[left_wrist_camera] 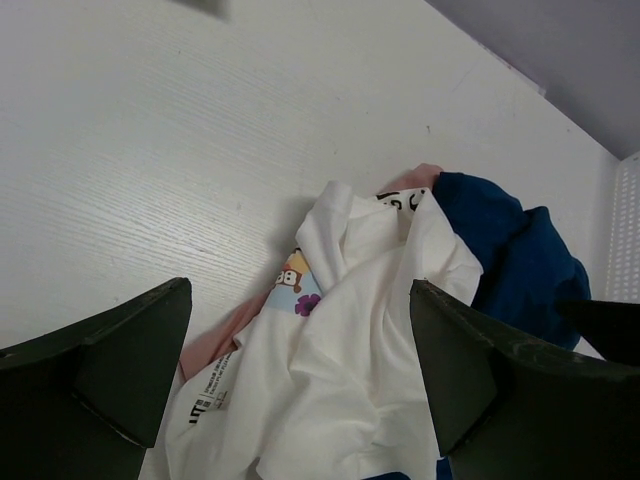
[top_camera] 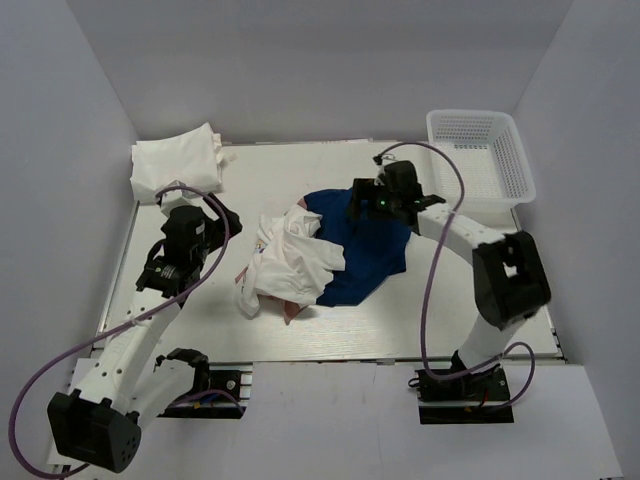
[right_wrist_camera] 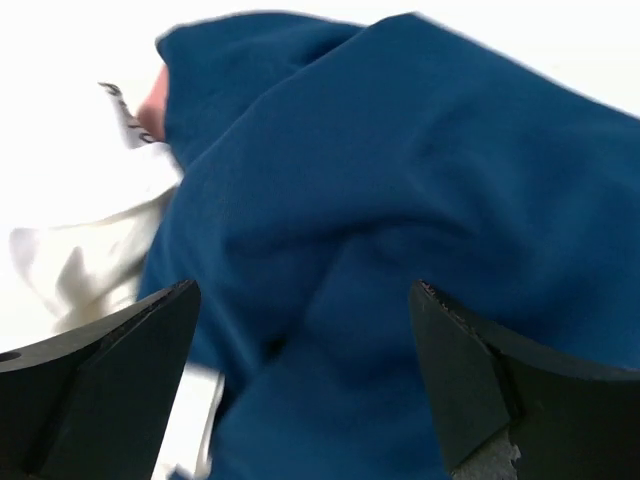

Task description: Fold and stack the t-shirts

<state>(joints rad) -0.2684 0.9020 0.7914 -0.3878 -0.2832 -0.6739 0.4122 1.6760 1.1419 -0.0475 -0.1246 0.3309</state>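
Left gripper (left_wrist_camera: 300,288): fingers (left_wrist_camera: 110,365) spread wide, nothing between them, touching nothing. Right gripper (right_wrist_camera: 302,290) same: jaws fully apart, empty, hanging close over the blue tee (right_wrist_camera: 400,200); can't tell if it's in contact.

Loose pile at centre of the top view: crumpled white tee (top_camera: 295,262), small coloured print, dark lettering on its label. It lies over the blue tee's left side. Pink cloth (left_wrist_camera: 212,348) peeks out under the white one. Folded white bundle (top_camera: 178,165) sits upper left of the top view, at the table (top_camera: 200,330) far corner. White basket (top_camera: 480,155) upper right.

Left wrist view: white tee fills lower centre, framed between the two fingers but beyond the tips, untouched. Right wrist view: blue cloth fills most of the frame past the fingertips, white tee at left edge.
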